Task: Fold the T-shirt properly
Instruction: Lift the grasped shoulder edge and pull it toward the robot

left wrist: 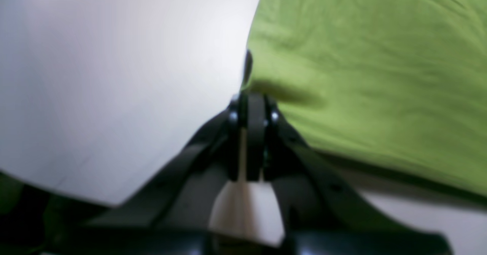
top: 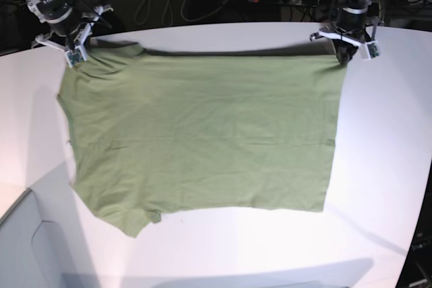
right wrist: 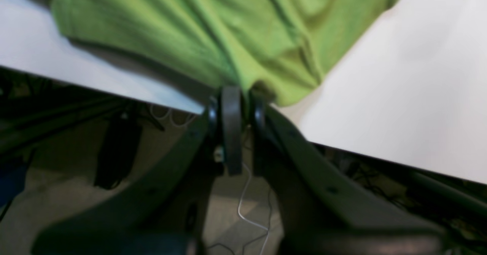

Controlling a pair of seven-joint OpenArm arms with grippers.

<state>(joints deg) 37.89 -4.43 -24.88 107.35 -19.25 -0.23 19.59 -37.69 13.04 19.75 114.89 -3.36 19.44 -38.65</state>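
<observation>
Here the plain olive-green cotton T-shirt (top: 202, 139) lies spread nearly flat across the white tabletop (top: 385, 187), filling its middle, with only its far edge lifted. Going left to right in the base view: at about ten o'clock the right gripper (top: 73, 54) is clenched on the shirt's far left corner, and its own wrist view shows the black jaws pressed together with a bunched fold of green cloth (right wrist: 243, 38) rising out of them just past the table edge. The cloth between the two arms runs as a fairly straight far edge at twelve o'clock, which suggests both corners are held up and apart to keep the fabric taut and smooth it before a fold. At about two o'clock the left gripper (top: 343, 53) pinches the far right corner; its wrist view shows the jaws closed right at the shirt's edge (left wrist: 342, 76), cloth on one side, bare table on the other. A short sleeve lies rumpled at seven o'clock.
</observation>
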